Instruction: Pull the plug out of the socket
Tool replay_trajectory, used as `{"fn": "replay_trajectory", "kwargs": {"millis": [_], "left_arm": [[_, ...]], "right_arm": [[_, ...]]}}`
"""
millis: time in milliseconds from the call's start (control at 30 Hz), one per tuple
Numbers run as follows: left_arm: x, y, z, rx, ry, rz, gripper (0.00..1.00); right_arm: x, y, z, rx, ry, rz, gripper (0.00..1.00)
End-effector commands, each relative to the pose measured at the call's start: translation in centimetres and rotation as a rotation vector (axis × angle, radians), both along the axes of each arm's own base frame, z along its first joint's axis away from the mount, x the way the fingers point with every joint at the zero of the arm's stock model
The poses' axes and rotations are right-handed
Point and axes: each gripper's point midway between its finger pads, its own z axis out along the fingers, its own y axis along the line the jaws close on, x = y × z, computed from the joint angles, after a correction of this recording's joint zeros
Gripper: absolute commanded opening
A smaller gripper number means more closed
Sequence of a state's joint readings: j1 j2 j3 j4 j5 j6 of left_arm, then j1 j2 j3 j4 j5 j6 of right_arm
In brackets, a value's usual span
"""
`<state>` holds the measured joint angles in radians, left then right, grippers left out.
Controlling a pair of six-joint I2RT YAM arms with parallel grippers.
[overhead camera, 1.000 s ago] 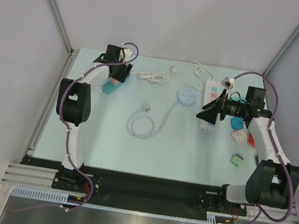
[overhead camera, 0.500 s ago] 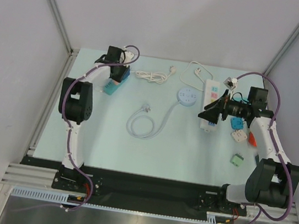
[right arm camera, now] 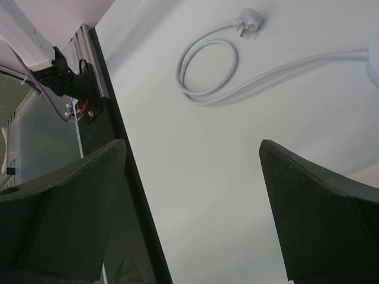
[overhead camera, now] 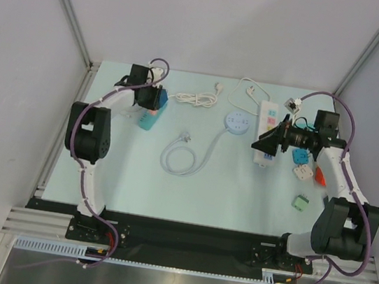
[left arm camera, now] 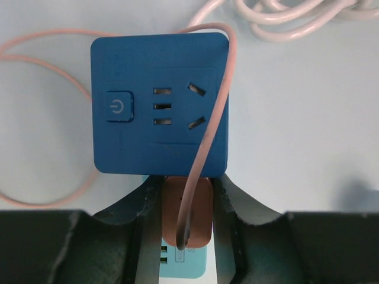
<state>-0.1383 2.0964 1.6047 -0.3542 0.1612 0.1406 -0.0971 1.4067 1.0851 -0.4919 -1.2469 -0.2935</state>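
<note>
**Plug clamped beside the blue socket**

The left wrist view shows the brownish plug (left arm camera: 188, 213). It sits against the near edge of the blue socket cube (left arm camera: 159, 100). The left gripper (left arm camera: 186, 183) is closed on it, one finger pressed to each side. Its pink cable (left arm camera: 210, 124) loops over the socket face. From above the arm hides part of the plug, but the socket shows at the far left of the table (overhead camera: 239, 191). The right gripper (right arm camera: 192, 145) gapes wide, holding nothing, with a coiled white cord (right arm camera: 207, 65) beyond it.

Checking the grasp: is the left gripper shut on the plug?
Shut: the left gripper squeezes the orange plug from both sides.
</note>
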Motion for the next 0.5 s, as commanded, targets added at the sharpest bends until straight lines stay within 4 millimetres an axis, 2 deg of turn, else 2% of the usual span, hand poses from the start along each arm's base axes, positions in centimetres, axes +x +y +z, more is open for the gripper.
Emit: {"fn": "replay_trajectory", "kwargs": {"millis": [0,33,100,133,167,233,267,300,333,367,400,433,467], "left_arm": [[-0.6,-5.3,10.3,-0.369,-0.158,-0.014,0.0],[-1.1,-6.1,11.1,-0.425,-0.158,-0.017,0.0],[-2.4,-7.7,11.2,-0.552,-0.118,0.022,0.0],[-3.2,-8.2,12.5,-0.6,-0.122,0.027,0.0],[-3.8,-8.7,11.9,-0.647,-0.115,0.041,0.0],[-5.5,-10.2,13.3,-0.758,-0.094,0.053,0.0],[-6.5,-10.8,12.8,-0.811,-0.076,0.077,0.0],[-7.3,-11.9,12.9,-0.832,-0.068,0.064,0.0],[-8.2,-12.4,13.1,-0.85,-0.084,0.059,0.0],[-8.7,-13.1,13.4,-0.878,-0.076,0.072,0.0],[-9.8,-14.7,13.5,-0.889,-0.066,0.056,0.0],[-10.3,-15.4,13.7,-0.898,-0.072,0.067,0.0],[-11.2,-16.7,13.7,-0.906,-0.066,0.11,0.0]], "right_arm": [[0.6,0.9,0.7,0.029,0.01,0.023,0.99],[0.8,1.4,0.3,0.03,0.032,0.027,0.99],[0.7,2.2,-0.5,0.025,0.065,0.029,0.98],[1.0,2.8,-1.1,0.013,0.083,0.023,0.97],[0.7,3.6,-1.4,0.007,0.095,0.041,0.97],[0.9,4.4,-2.2,-0.014,0.114,0.033,0.97],[0.6,5.3,-2.7,-0.018,0.135,0.049,0.96],[0.4,5.8,-2.8,-0.022,0.147,0.053,0.97],[1.1,6.1,-3.5,-0.046,0.145,0.012,0.97],[0.7,7.1,-3.7,-0.045,0.186,0.011,0.98],[1.0,7.4,-4.2,-0.058,0.204,-0.019,0.98],[1.6,7.8,-4.8,-0.056,0.218,-0.059,0.99],[1.4,8.9,-5.0,-0.047,0.277,-0.087,1.0]]}}
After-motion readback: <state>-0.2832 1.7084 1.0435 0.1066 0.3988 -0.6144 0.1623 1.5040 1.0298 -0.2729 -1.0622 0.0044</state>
